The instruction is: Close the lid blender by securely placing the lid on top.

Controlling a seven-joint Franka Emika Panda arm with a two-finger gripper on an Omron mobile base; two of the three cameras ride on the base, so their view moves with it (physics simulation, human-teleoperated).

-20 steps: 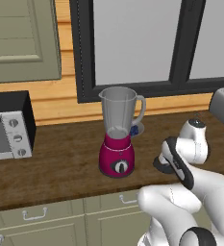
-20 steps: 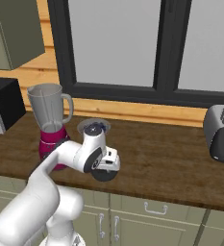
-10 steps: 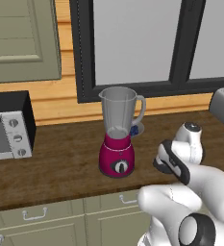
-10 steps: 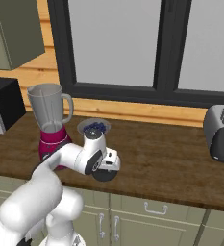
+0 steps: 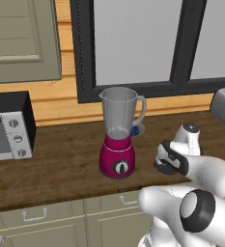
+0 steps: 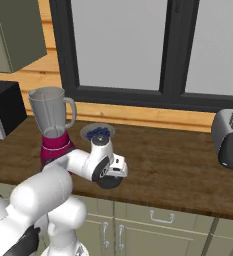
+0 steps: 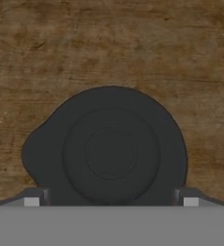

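Note:
The lid (image 7: 111, 151) is a round black disc with a raised centre knob, lying flat on the wooden counter (image 7: 132, 43). My gripper (image 7: 111, 199) points straight down just above it, open, with one fingertip at each side of the disc and nothing held. In the right base view the lid (image 6: 108, 181) shows as a dark disc under my hand, near the counter's front edge. The blender (image 5: 119, 132), a clear jar on a magenta base, stands uncovered to the left of my gripper (image 5: 168, 163). From the right base view the blender (image 6: 53, 125) is behind my forearm.
A glass bowl of blue bits (image 6: 98, 133) sits behind the blender and my hand. A silver toaster (image 6: 230, 140) stands at the right end of the counter, a toaster oven (image 5: 7, 125) at the left. A dark-framed window runs along the back wall.
The hand has crept slightly towards the blender and settled over the lid. The jaws stay wide apart and the lid has not moved.

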